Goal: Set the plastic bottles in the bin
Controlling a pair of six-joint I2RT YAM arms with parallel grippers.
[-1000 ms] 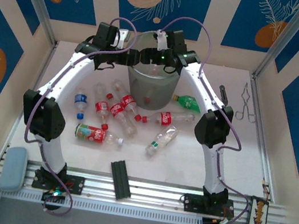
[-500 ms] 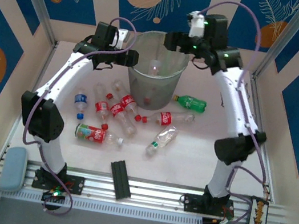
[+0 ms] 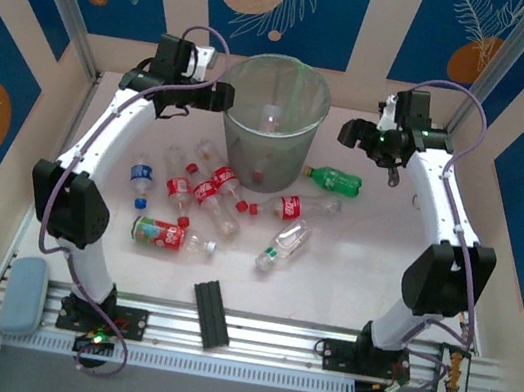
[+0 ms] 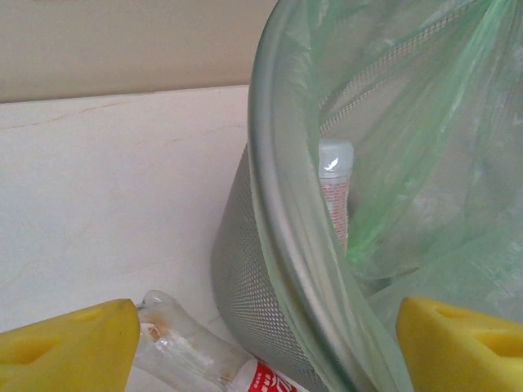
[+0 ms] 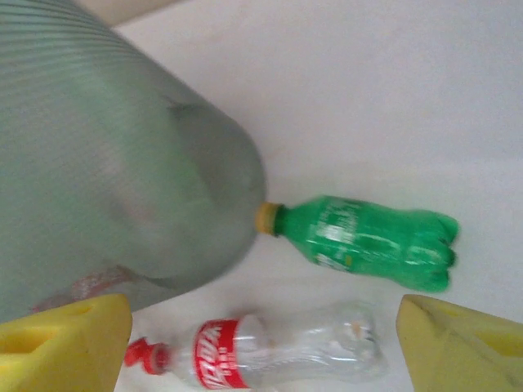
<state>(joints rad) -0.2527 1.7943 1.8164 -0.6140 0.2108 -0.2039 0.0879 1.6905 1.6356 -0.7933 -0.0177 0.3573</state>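
My left end effector [image 3: 220, 97] hangs with its pads spread wide, just beside the left rim of the bin [image 3: 285, 149]. In its wrist view the bin's mesh wall fills the space ahead of the pads, with a green liner [image 4: 425, 122] draped inside. Through that film I can make out one pale-capped bottle [image 4: 335, 192], its label too blurred to read. Below and to the left, a crumpled clear bottle [image 4: 192, 347] lies on the worktop [image 4: 106, 188]. One end is hidden behind my pad [image 4: 65, 343], and the frame edge cuts off the rest.

My right end effector [image 3: 354, 134] is also spread, on the bin's right side. Ahead of it lies a green bottle [image 5: 372, 241]. Its cap is at the bin's wall, but I cannot tell whether it touches. Nearer, between my pads, lies a red-capped bottle [image 5: 270, 351], slightly blurred. The other bottles [image 3: 197, 190] lie well to the left, overlapping and hard to count.
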